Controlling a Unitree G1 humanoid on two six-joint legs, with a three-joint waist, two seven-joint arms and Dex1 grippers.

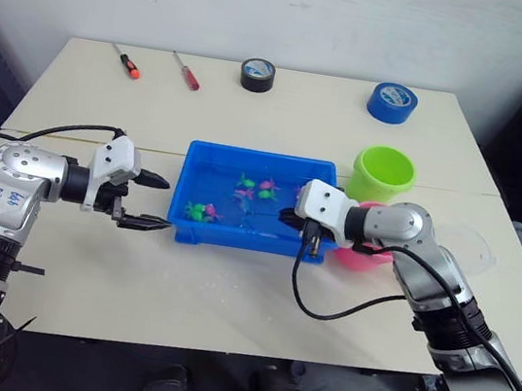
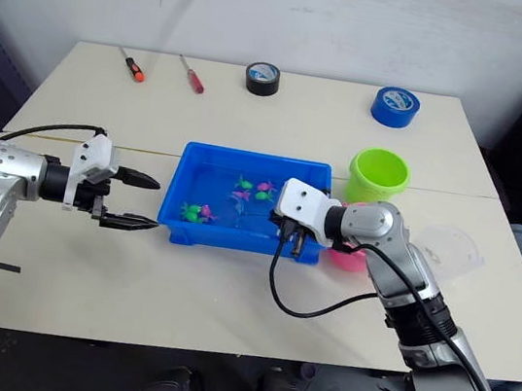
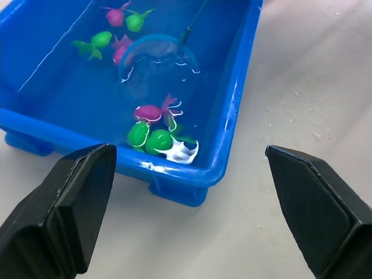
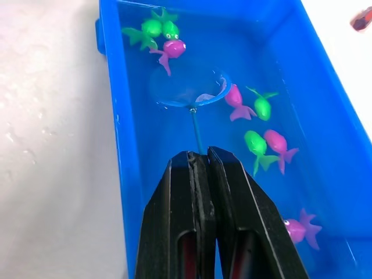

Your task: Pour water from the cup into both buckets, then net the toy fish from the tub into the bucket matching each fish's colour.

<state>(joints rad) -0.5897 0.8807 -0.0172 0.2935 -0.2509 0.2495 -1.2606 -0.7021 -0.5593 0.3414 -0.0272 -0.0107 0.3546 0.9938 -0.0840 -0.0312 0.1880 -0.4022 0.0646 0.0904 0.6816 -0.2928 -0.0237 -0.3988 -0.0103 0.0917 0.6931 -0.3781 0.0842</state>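
just ahead of the right hand [image 4: 200, 160], the net [image 4: 189, 87] sits low in the water of the tub [image 4: 125, 145]. this hand is clenched tight on the net's thin handle. a pink fish [image 4: 172, 49] and two green fish [image 4: 152, 27] float just past the hoop, far from the hand. the left hand [image 1: 147, 201] waits outside the tub's other end, released and wide. to net well, i think the hoop should slide slowly under one fish and lift flat, so nothing slips out.
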